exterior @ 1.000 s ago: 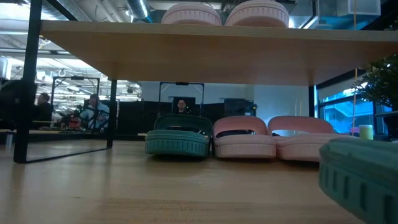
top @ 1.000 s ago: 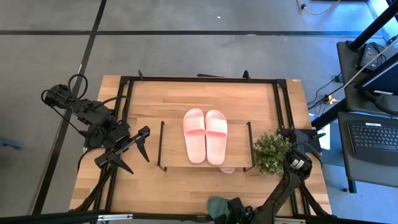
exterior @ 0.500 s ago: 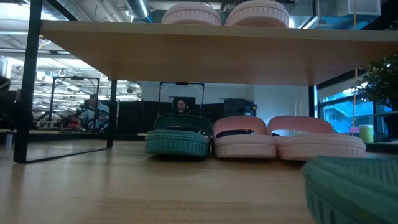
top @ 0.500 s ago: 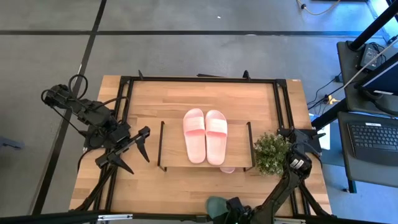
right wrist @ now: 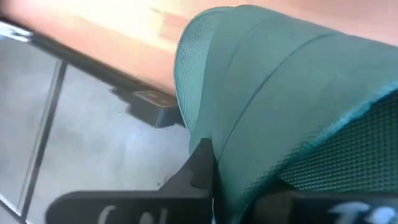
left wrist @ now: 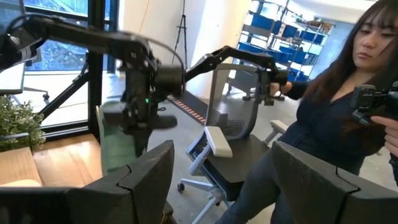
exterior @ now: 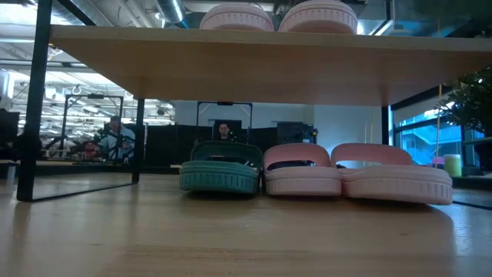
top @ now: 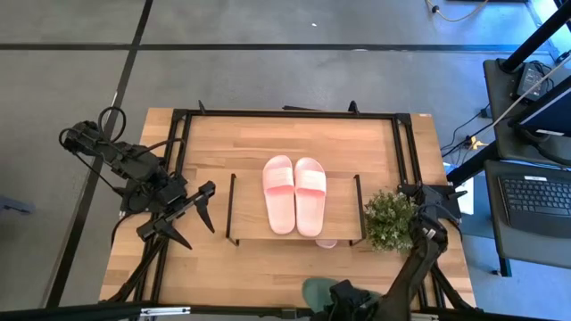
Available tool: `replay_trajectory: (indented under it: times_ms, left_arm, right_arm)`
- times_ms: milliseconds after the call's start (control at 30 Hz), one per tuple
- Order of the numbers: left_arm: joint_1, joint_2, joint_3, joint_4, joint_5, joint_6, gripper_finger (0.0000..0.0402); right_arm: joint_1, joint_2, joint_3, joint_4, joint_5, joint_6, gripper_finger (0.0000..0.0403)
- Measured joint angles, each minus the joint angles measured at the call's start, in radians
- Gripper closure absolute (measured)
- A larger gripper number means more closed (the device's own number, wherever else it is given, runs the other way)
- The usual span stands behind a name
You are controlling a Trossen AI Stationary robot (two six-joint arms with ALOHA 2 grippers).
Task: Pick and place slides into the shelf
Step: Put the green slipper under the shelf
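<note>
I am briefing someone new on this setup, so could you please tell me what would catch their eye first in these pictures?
A pair of light pink rubber slides lies side by side on the low wooden shelf at the table's middle. At the table's near edge, the right gripper is shut on a dark green rubber slide, lifted clear of the tabletop. Under the shelf stand another dark green slide and two more pink slides.
</note>
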Motion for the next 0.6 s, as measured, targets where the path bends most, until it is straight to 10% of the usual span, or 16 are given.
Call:
replay_trajectory:
  times_ms: [600]
  left_arm:
    - [0.001,0.000,0.000,0.003,-0.007,0.041,0.0143]
  right_arm:
    - [-0.142,-0.212,0.028,0.117,0.167,-0.518,0.0389]
